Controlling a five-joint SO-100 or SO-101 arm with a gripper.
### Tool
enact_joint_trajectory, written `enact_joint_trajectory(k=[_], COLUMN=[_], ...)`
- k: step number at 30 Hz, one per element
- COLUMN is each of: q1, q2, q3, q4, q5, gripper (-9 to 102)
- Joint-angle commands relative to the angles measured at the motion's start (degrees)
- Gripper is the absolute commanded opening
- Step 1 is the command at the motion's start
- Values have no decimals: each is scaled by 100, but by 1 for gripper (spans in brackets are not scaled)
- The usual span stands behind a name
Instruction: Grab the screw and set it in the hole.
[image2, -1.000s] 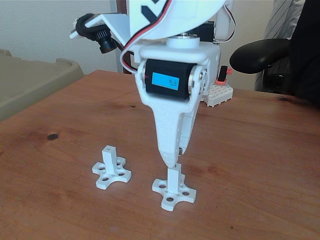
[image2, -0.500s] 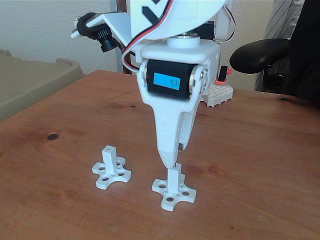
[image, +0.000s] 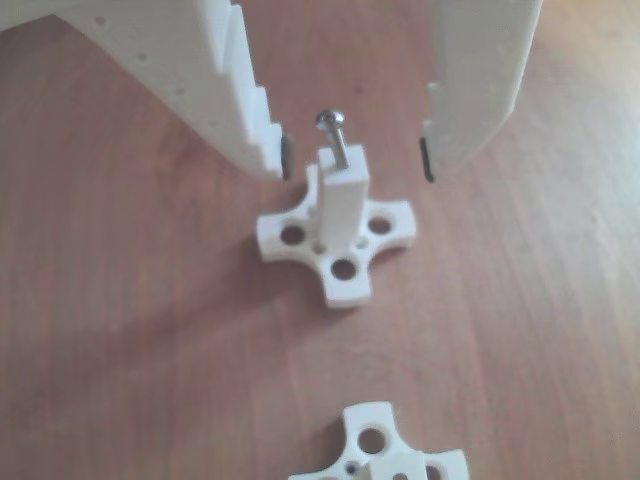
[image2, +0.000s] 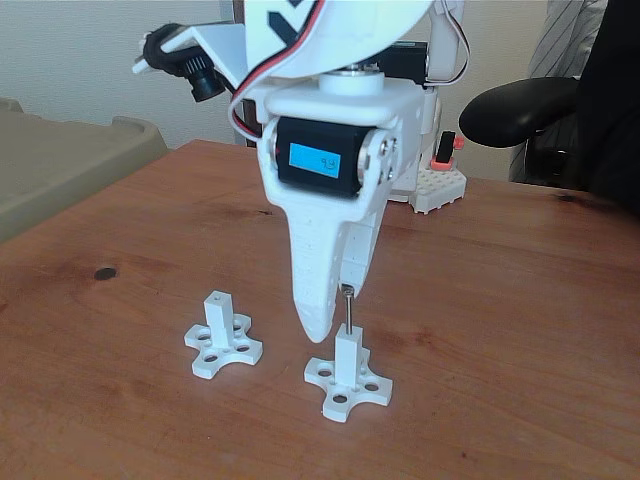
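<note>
The pincer (image: 355, 160) now stands spread, its two white fingers parted to either side of the post (image: 336, 205), where half a second ago in the fixed view its tips sat closed down over the post's top. What that opening leaves behind is the screw (image: 334, 135): it stands upright with its shaft sunk into the hole at the tip of the post and its small shiny head clear above, touched by neither finger. In the fixed view the same thin dark screw (image2: 347, 308) rises from the near post (image2: 347, 360), with the pincer (image2: 335, 305) shifted a little to the left in that view and its long finger hanging just beside the screw. The second post (image2: 220, 322) stands apart on the wooden counter (image2: 500, 300), its own tip hole bare. Judging from this, the placing is essentially done: the screw holds its stance with no grip on it. It leans very slightly in the other view, so how deep it sits cannot be told. The remaining risk, as I judge it, is a finger brushing the head on the way up, so a straight lift suits best.
</note>
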Motion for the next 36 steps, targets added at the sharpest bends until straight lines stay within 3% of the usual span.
enact_joint_trajectory(k=[1, 12, 21, 24, 36], q1=[97, 343, 466, 510, 686], q2=[668, 1081, 1784, 2153, 4131], q3=[-167, 79, 615, 923, 2725], q4=[35, -35, -193, -255, -378], q5=[-70, -220, -299, -360, -527], gripper=[17, 15, 4, -4, -4])
